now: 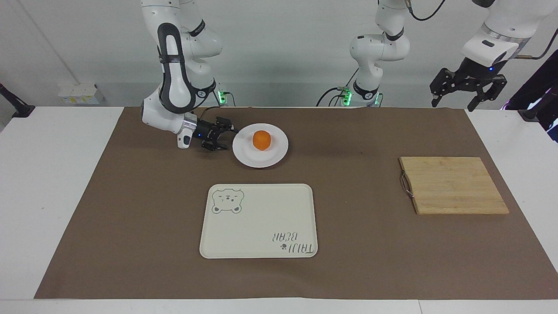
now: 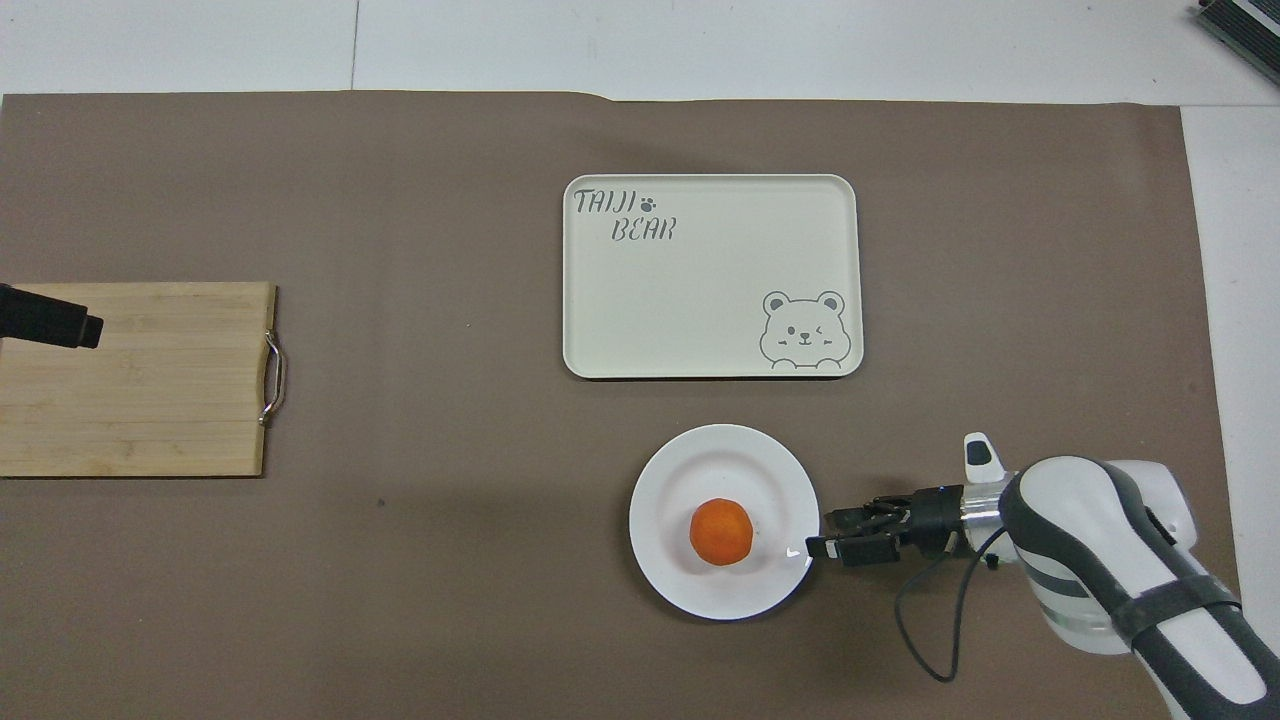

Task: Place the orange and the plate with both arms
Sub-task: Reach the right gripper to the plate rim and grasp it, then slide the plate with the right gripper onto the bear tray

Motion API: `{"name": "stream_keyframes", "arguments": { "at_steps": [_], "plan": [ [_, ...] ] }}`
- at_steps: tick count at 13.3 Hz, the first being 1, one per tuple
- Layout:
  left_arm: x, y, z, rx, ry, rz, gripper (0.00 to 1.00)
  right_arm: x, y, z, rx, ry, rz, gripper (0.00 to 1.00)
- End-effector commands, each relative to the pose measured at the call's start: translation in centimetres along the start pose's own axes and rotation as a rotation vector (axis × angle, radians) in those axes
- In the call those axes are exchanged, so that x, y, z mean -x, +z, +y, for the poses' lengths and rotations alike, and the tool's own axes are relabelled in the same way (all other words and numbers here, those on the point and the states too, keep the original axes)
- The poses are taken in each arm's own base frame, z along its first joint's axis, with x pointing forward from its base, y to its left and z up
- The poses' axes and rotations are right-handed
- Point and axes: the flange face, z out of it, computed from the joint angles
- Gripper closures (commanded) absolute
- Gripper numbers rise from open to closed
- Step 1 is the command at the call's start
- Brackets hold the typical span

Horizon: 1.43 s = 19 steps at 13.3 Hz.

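The orange [image 1: 261,140] sits on the white plate [image 1: 248,157], which lies on the brown mat near the robots; in the overhead view the orange [image 2: 721,532] is near the middle of the plate [image 2: 700,460]. My right gripper [image 1: 229,138] lies low and slanted downward beside the plate, toward the right arm's end of the table. It is open, with its fingertips at the plate's rim [image 2: 822,533]. My left gripper [image 1: 455,104] waits open and empty, raised high over the left arm's end of the table; only its tip [image 2: 55,325] shows in the overhead view.
A cream tray with a bear drawing [image 1: 261,218] lies farther from the robots than the plate. A wooden cutting board with a metal handle [image 1: 453,185] lies toward the left arm's end. A brown mat [image 1: 370,261] covers the table.
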Motion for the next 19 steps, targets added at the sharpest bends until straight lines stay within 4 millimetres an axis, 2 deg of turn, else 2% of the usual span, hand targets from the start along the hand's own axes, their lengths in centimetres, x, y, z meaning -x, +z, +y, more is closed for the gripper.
{"name": "stream_keyframes", "arguments": {
  "at_steps": [1, 4, 5, 8, 9, 12, 14, 19],
  "plan": [
    [0.6, -0.4, -0.1, -0.005, 0.002, -0.005, 0.00, 0.8, 1.0, -0.3, -0.011, 0.024, 0.012, 0.00],
    [0.7, -0.4, -0.2, -0.005, 0.001, -0.005, 0.00, 1.1, 2.1, -0.8, -0.021, 0.034, 0.015, 0.00],
    [0.6, -0.4, -0.1, -0.005, 0.002, -0.005, 0.00, 1.1, 2.1, -0.8, -0.021, 0.037, 0.015, 0.11],
    [0.6, -0.4, -0.1, -0.005, 0.002, -0.005, 0.00, 1.1, 2.1, -0.7, -0.020, 0.052, 0.015, 0.55],
    [0.6, -0.4, -0.1, -0.005, 0.002, -0.005, 0.00, 1.1, 2.1, -0.6, -0.020, 0.056, 0.015, 0.66],
    [0.6, -0.4, -0.1, -0.005, 0.002, -0.005, 0.00, 1.0, 2.1, -0.6, -0.020, 0.056, 0.015, 0.91],
    [0.7, -0.4, -0.2, -0.005, 0.001, -0.005, 0.00, 1.0, 2.1, -0.6, -0.019, 0.056, 0.015, 1.00],
    [0.7, -0.4, -0.2, -0.005, 0.001, -0.005, 0.00, 0.7, 2.0, -0.7, -0.030, 0.101, 0.014, 1.00]
  ]
}}
